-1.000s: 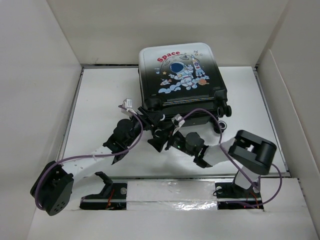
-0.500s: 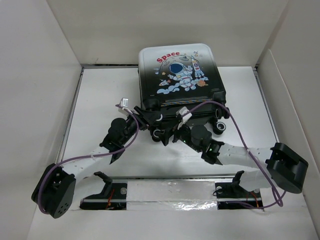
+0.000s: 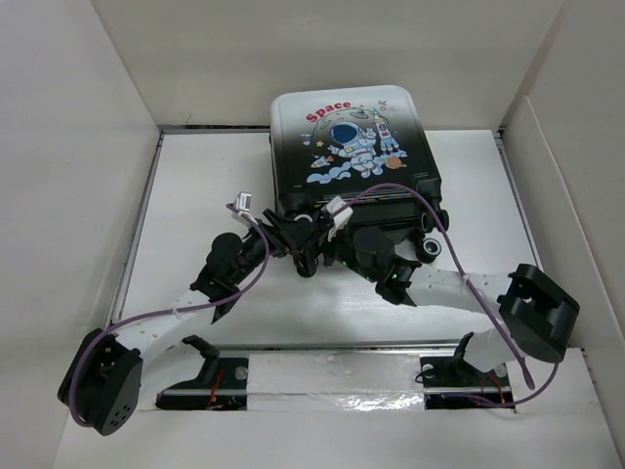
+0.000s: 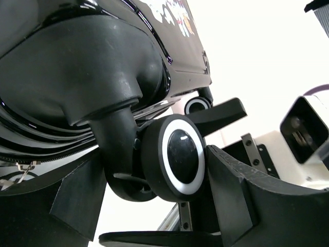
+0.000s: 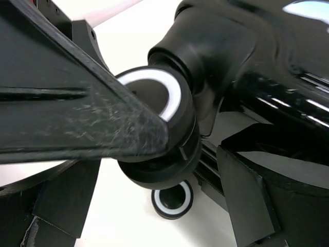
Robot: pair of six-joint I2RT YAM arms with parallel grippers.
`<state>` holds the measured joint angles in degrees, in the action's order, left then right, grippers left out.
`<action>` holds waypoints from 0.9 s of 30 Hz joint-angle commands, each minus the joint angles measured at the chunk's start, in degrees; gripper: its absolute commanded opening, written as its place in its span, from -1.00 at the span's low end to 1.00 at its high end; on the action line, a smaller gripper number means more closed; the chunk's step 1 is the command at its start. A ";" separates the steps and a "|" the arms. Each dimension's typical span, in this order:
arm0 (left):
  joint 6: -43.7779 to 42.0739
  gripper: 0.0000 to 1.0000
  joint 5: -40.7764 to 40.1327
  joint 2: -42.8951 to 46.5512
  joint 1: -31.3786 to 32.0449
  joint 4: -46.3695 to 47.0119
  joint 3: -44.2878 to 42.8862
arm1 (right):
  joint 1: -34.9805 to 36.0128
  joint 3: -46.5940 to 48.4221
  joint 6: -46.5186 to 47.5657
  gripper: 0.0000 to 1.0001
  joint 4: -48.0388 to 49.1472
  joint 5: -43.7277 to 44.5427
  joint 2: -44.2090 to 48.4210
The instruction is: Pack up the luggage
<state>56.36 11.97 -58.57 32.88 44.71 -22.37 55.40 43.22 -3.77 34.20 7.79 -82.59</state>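
Inspecting at wheel end: the luggage [image 3: 352,147] lies flat and shut at far-centre of the table [image 3: 195,195], astronaut print up, wheels toward the arms, both grippers crowded at its near-left corner. Left gripper [image 3: 293,237]: fingers [image 4: 234,203] pressed in on either side of the near-left caster wheel [image 4: 180,157], one on the wheel face, other by the fork, so pinching it as far as the left wrist view shows. Right gripper [image 3: 335,244]: fingers [image 5: 247,206] spread wide, same caster between them w/o contact; a left-gripper finger crosses in front. Second wheel [image 5: 172,200] visible beyond, untouched. Handling, in my judgement: shell is hard, stiff and glossy, i.e. won't give under a pinch but pads will slide on it; probably light if empty, contents not visible. Caster is a poor hold: it swivels on its stem and rolls, so a pull there likely turns the wheel or drags the whole case rather than opening it. Better pts: the lip along the zip seam btwn shell halves, or what looks like a zip pull [image 4: 23,168], small and at frame edge, ID not certain. Rec. one arm braces the lower half while the other works the seam, since the case may slide on the smooth table. Note: right arm's purple cable [image 3: 391,192] drapes over the near shell edge; snag risk.
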 commanded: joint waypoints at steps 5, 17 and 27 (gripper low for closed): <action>-0.90 0.38 3.33 2.93 -0.10 9.26 -0.48 | -2.49 4.76 2.19 1.00 2.54 -3.22 -1.00; -2.66 0.38 1.39 3.72 -0.10 6.45 -0.92 | -2.49 6.96 3.15 0.93 2.63 -1.64 -1.87; -5.11 0.39 -1.50 6.53 -0.10 1.62 -0.31 | -2.49 5.82 3.86 -0.14 6.15 1.08 -1.35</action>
<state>54.37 10.50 -55.83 32.51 41.87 -22.11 53.76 46.89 -0.21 33.82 4.21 -84.88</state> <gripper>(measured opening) 0.698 0.625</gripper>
